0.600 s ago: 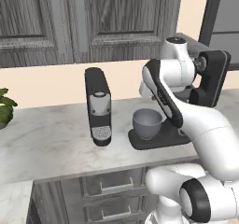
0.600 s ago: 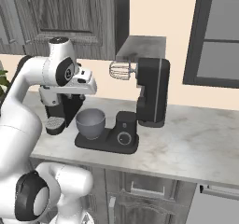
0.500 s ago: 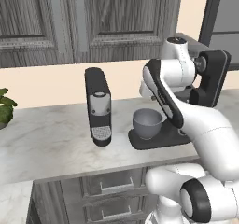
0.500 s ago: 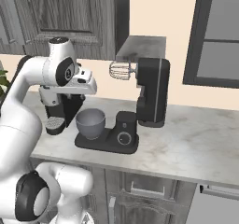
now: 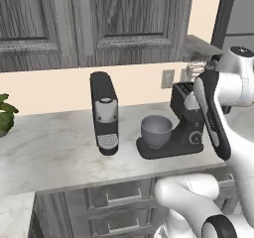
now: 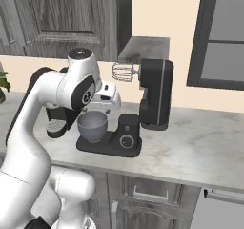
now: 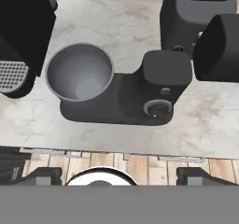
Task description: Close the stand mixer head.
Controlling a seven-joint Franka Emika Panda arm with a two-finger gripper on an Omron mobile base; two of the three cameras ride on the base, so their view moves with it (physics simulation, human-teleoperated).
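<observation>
The stand mixer head is tilted up and back, a dark charcoal block with its silver whisk pointing left, well above the grey mixing bowl. From the hand view, the head shows at the right, beside the mixer column and above the base with its knob. The bowl sits on the base at the left. My gripper hovers over the mixer's near side, open and holding nothing. The white hand hangs above the bowl, left of the head.
The tall black coffee machine stands left of the bowl. A dark toaster sits behind the mixer. Wall cabinets hang over the counter, and a plant is at the far left.
The arm has swung to the right toward the mixer and now covers the raised head in the left base view. The mixer, bowl and coffee machine have not moved.
</observation>
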